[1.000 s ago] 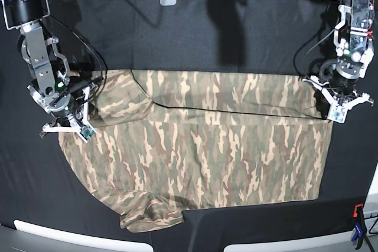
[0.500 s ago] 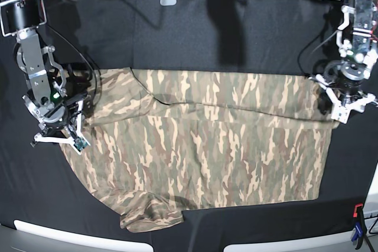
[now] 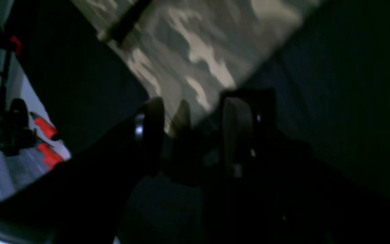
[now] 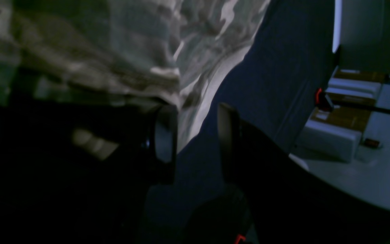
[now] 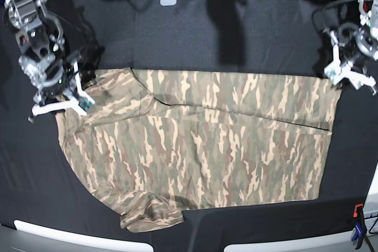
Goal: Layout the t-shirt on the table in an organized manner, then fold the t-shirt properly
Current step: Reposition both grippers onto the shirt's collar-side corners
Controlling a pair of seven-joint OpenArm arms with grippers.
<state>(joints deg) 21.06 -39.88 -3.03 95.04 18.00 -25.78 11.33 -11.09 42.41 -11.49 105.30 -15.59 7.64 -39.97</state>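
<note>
The left arm reaches down from the far edge on the base view's right, its wrist bent inward. The left gripper (image 5: 352, 77) hangs with white fingers (image 5: 340, 70) splayed, and in the left wrist view its two dark pads (image 3: 237, 130) stand well apart with nothing between them. The right arm comes down on that view's left, its metal links angled toward the middle. The right gripper (image 5: 59, 101) is also parted, empty, its pads (image 4: 165, 134) spread apart.
</note>
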